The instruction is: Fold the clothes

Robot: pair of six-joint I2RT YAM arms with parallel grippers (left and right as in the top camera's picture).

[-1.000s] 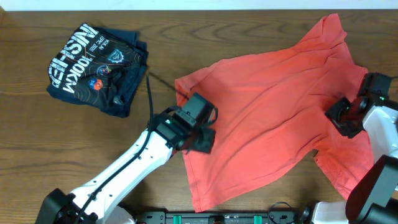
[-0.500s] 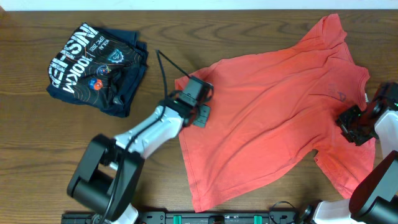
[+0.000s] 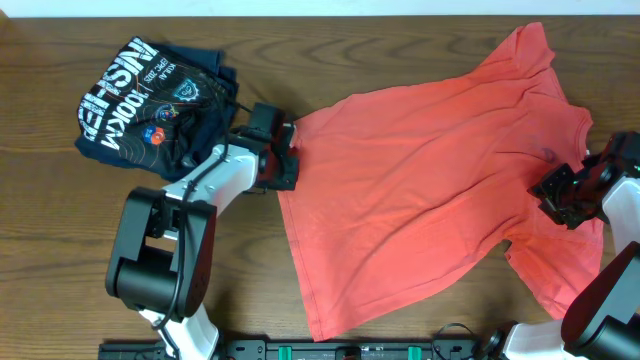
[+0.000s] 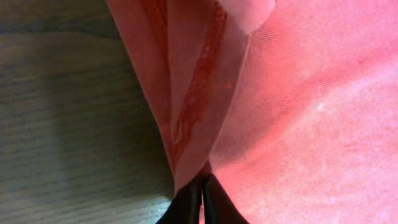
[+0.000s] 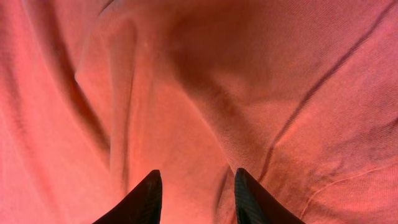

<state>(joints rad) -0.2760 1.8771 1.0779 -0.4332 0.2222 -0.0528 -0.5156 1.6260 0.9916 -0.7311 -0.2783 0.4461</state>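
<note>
The clothes (image 3: 430, 190), an orange-red T-shirt, lie spread and wrinkled over the right half of the table. My left gripper (image 3: 285, 165) is at the shirt's upper left corner, shut on the fabric edge. In the left wrist view the jaws (image 4: 202, 186) pinch a folded hem of the shirt (image 4: 298, 112) just above the wood. My right gripper (image 3: 550, 195) hovers over the shirt's right side, near a sleeve. In the right wrist view it (image 5: 196, 180) stands open, its fingertips apart over creased fabric (image 5: 205, 81), with nothing caught between them.
A folded dark navy shirt (image 3: 150, 105) with white lettering lies at the far left, close behind my left arm. Bare wooden table (image 3: 400, 50) shows around both garments. The table's front edge runs just below the shirt's lower hem.
My left gripper has travelled up and left from the shirt's left part to its corner and shut on the edge. The shirt's left edge now bends at that gripper. My right gripper barely shifted.
</note>
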